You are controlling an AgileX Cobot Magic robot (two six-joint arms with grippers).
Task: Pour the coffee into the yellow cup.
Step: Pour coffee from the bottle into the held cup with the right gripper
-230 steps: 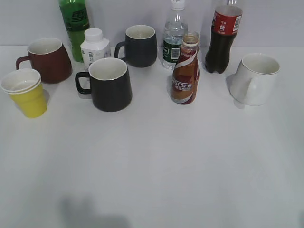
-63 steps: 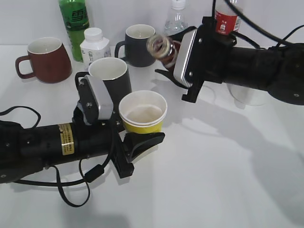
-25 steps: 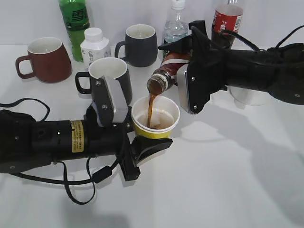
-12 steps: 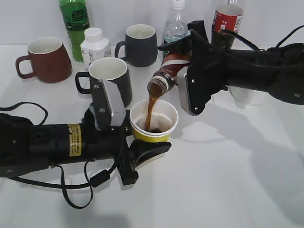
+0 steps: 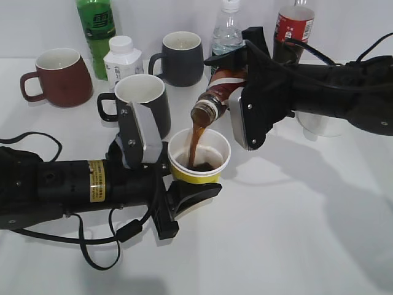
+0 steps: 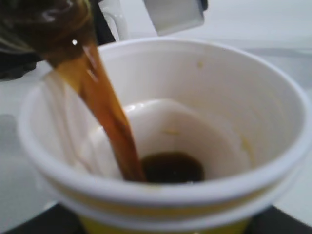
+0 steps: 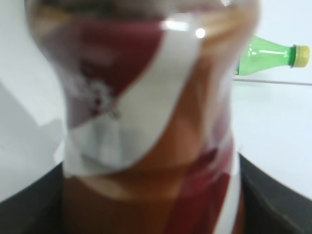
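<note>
**Coffee running into a paper cup held off the table**

The right gripper (image 5: 230,86) is clamped round the tilted Nescafe bottle (image 5: 218,92), and the coffee (image 5: 195,138) falls in a thin stream into the yellow cup (image 5: 198,157) — only a dark puddle lies at the bottom. The left gripper (image 5: 178,184) is closed on the cup's lower wall. Paper that thin looks soft, so I'd squeeze gently and low down — the curvy bottle suits a grip at its waist
</note>
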